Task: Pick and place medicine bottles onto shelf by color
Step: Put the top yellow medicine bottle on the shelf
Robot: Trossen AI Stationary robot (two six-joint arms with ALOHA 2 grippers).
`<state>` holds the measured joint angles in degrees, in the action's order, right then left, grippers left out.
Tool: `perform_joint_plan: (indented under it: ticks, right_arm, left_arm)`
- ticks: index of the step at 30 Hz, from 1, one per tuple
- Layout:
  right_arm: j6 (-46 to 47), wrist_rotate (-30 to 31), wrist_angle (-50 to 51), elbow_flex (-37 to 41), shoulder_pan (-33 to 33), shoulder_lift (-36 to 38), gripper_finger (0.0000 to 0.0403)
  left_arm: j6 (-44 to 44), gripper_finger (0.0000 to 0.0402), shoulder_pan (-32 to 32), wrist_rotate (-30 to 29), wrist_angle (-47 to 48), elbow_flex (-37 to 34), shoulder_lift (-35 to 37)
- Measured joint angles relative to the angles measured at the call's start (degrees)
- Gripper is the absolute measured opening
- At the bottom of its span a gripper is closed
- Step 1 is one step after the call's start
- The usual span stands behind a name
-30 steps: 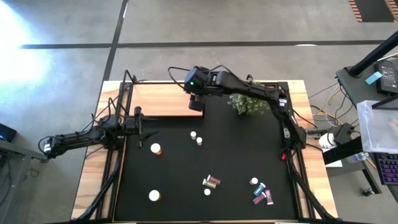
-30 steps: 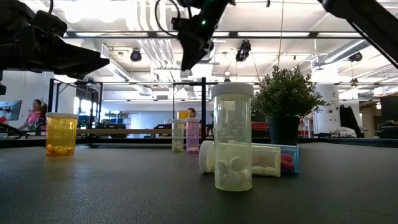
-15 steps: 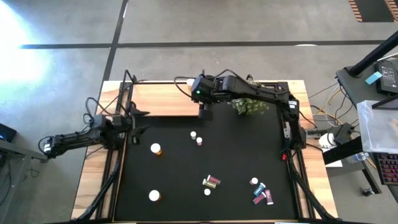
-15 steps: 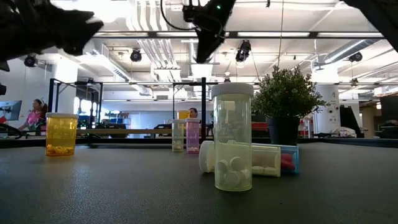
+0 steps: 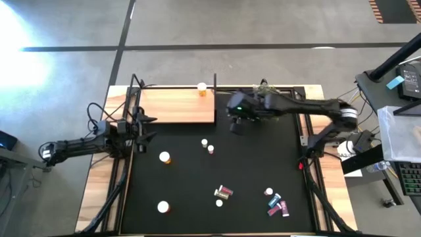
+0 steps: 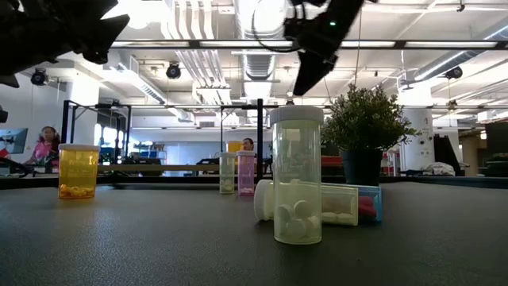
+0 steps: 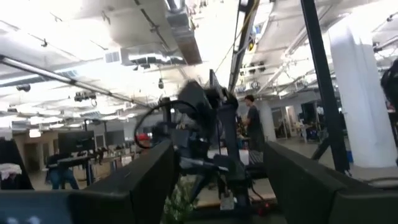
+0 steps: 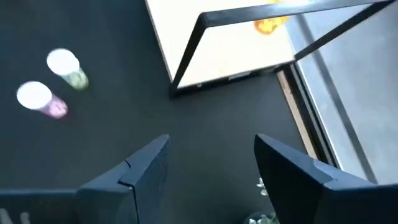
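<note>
One orange bottle (image 5: 202,89) is seen standing on the shelf (image 5: 174,106), at its far edge near the right-hand post. The rest of the medicine bottles are spread over the black mat (image 5: 177,191): a yellowish one (image 5: 204,142) and a pink one (image 5: 210,149) just beside each other near the middle, an orange one (image 5: 164,157) towards the left edge, another orange one (image 5: 162,207) near the front-left corner, a pair (image 5: 223,192) at the front centre, and a cluster (image 5: 276,204) near the front-right corner.

The right gripper (image 5: 234,125) is held above the mat just off the shelf's right edge; its fingers (image 8: 134,171) are parted, with nothing between them. The left gripper (image 5: 146,125) waits at the shelf's left edge, fingers spread, nothing held.

The bottles are judged light, rigid and smooth-walled, so slipping and tipping are the risks. A grip across the cylinder body below the white cap is advised; bottles lying on their sides may roll when nudged.

In the low view a clear, white-capped bottle (image 6: 297,175) blocks those lying behind it, so that group cannot be counted. From above, colours in the front-right cluster are hard to separate. The plant (image 5: 262,108) is largely covered by the right arm.
</note>
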<state>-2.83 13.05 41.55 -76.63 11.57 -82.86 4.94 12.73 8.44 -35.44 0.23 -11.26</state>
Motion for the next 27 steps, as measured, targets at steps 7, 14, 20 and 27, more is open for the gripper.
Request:
perform_joint_plan:
  ticks: [7,14,20,27]
  right_arm:
    - [3.3,0.0,-19.3,21.7,-0.9,14.9,0.0224]
    - [7.4,-0.1,-32.3,36.5,-3.3,24.4,0.0224]
    - [6.2,-0.1,-39.4,44.8,-5.8,29.5,0.0224]
    - [5.8,0.0,-48.7,53.0,-6.7,34.0,0.0224]
  left_arm:
    - [-0.1,0.0235,0.0,-3.0,-5.7,0.2,-8.2]
    - [-6.1,0.0235,0.0,-3.1,-6.7,4.0,-19.3]
    - [-9.1,0.0235,0.0,-3.1,-6.8,7.7,-32.5]
    - [-9.3,0.0235,0.0,-3.2,-9.7,10.9,-48.1]
